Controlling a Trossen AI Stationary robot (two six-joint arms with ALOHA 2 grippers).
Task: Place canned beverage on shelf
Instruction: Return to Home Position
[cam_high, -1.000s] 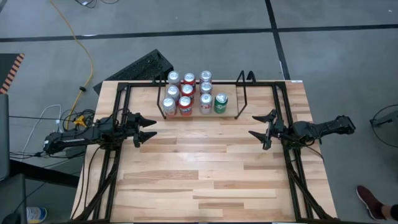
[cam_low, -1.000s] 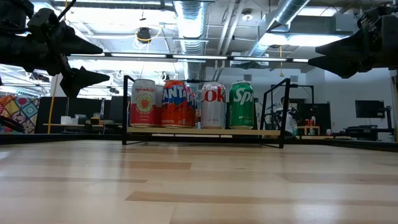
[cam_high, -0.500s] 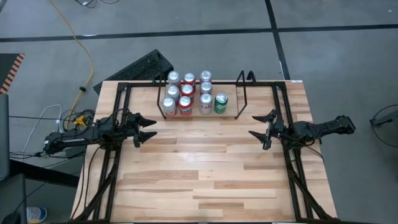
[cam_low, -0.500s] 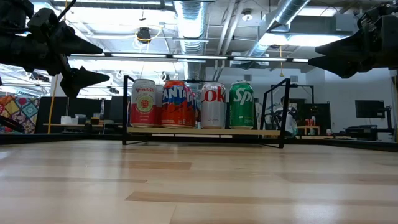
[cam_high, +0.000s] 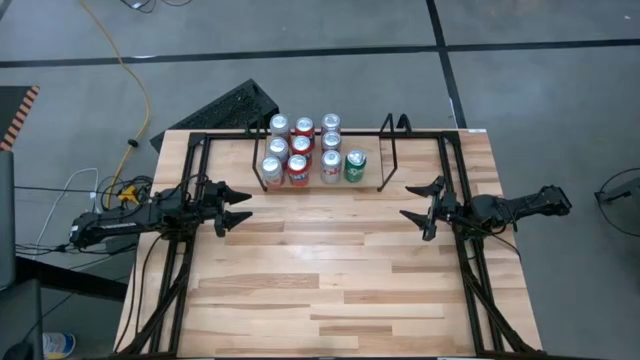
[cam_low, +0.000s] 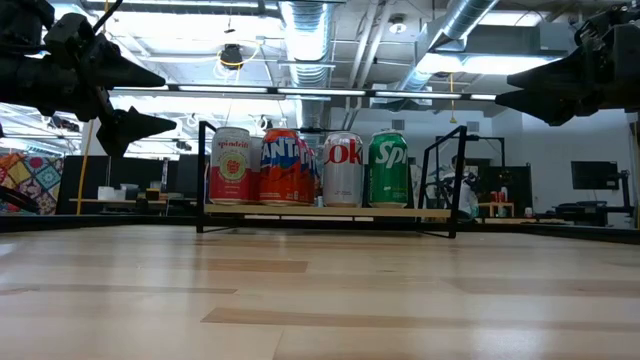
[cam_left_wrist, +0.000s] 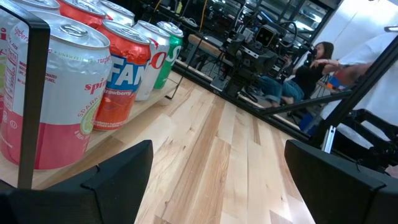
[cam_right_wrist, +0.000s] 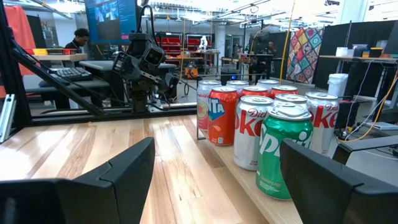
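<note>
Cans (cam_high: 300, 152) are filling the left part of the shelf (cam_high: 388, 150), blocking entry there; the right part beside the green can (cam_high: 355, 165) is staying free, and the table (cam_high: 320, 270) in front is lying open

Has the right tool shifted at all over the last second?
No. The right tool, open and empty, sits at the same spot beside the shelf in every high view.

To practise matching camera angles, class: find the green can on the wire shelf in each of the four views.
High view: green can, the front row's right end.
Low view: green can, rightmost of four.
Left wrist view: green can, farthest in the row.
Right wrist view: green can, nearest the camera.
Shared landmark: the silver can beside it.
</note>
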